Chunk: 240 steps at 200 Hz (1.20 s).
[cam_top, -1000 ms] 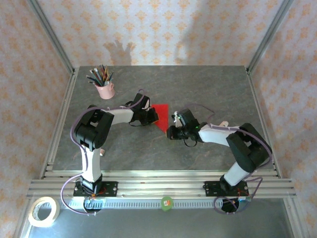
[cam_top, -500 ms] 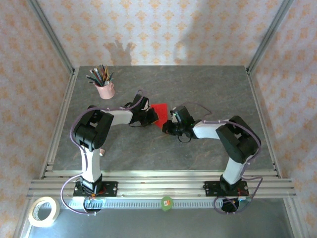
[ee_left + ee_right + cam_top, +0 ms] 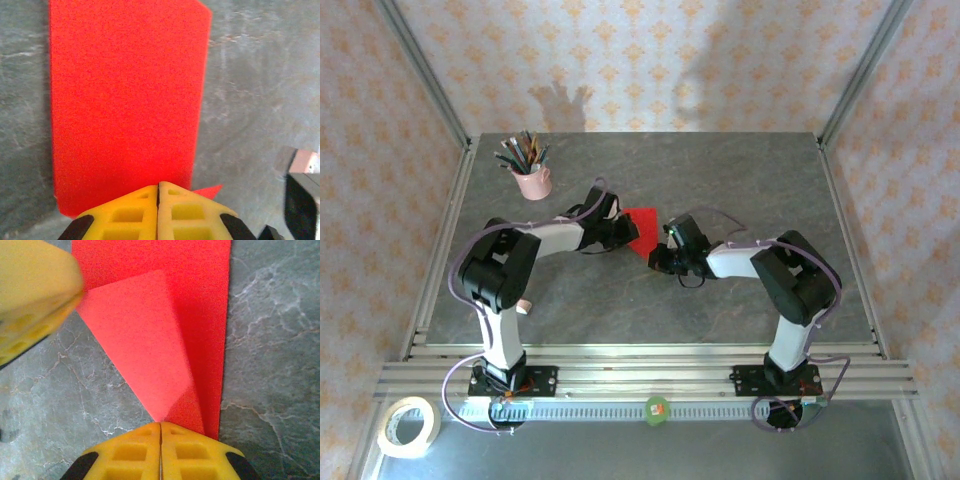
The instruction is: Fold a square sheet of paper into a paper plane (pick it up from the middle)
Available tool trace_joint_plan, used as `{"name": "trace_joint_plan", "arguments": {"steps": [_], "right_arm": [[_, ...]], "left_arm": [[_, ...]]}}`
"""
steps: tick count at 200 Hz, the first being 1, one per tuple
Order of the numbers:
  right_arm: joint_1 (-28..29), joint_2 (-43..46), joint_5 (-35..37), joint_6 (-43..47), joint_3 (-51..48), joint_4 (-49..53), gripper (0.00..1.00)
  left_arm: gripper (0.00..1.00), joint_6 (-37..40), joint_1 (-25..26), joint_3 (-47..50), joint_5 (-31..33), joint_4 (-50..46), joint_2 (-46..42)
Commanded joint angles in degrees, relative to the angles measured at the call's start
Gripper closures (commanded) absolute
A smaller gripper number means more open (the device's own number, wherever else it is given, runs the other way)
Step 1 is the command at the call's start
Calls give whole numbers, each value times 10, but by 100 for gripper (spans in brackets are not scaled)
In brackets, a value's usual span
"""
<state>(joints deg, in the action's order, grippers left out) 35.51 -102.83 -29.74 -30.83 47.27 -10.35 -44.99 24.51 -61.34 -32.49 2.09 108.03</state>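
The red paper plane (image 3: 642,228) lies flat mid-table, partly folded, with a lighter triangular flap (image 3: 140,340) running down to a point. My left gripper (image 3: 624,234) is shut, its yellow fingertips (image 3: 145,200) resting on the paper's (image 3: 125,100) near edge. A small red corner (image 3: 207,190) pokes out beside them. My right gripper (image 3: 661,257) is also shut, its tips (image 3: 160,426) sitting on the plane's pointed end. In the right wrist view the left gripper's yellow finger (image 3: 35,295) shows at the upper left, beside the paper. The right gripper's dark body (image 3: 302,192) appears in the left wrist view.
A pink cup (image 3: 532,183) holding pencils stands at the back left of the grey table (image 3: 750,180). A tape roll (image 3: 408,426) and a small green object (image 3: 656,410) lie by the front rail, off the table. Metal frame posts stand at the back corners.
My right gripper has moved left and away from the front edge, onto the paper's pointed end. The left gripper has stayed on the paper while its arm shifted slightly.
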Motion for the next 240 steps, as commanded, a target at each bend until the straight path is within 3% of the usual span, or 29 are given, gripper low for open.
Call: {"name": "trace_joint_plan", "arguments": {"steps": [1, 57, 139, 202, 240], "right_arm": [[-3, -18, 31, 11, 5, 54, 92], [-3, -25, 34, 15, 10, 68, 92], [-3, -31, 41, 29, 5, 90, 93], [-27, -28, 29, 82, -11, 124, 93], [-31, -25, -16, 119, 14, 124, 92]], "left_arm": [[91, 20, 12, 21, 4, 14, -16], [91, 48, 32, 26, -13, 18, -1], [91, 79, 26, -7, 36, -22, 47], [90, 86, -57, 31, 18, 8, 49], [89, 81, -98, 64, 8, 28, 23]]}}
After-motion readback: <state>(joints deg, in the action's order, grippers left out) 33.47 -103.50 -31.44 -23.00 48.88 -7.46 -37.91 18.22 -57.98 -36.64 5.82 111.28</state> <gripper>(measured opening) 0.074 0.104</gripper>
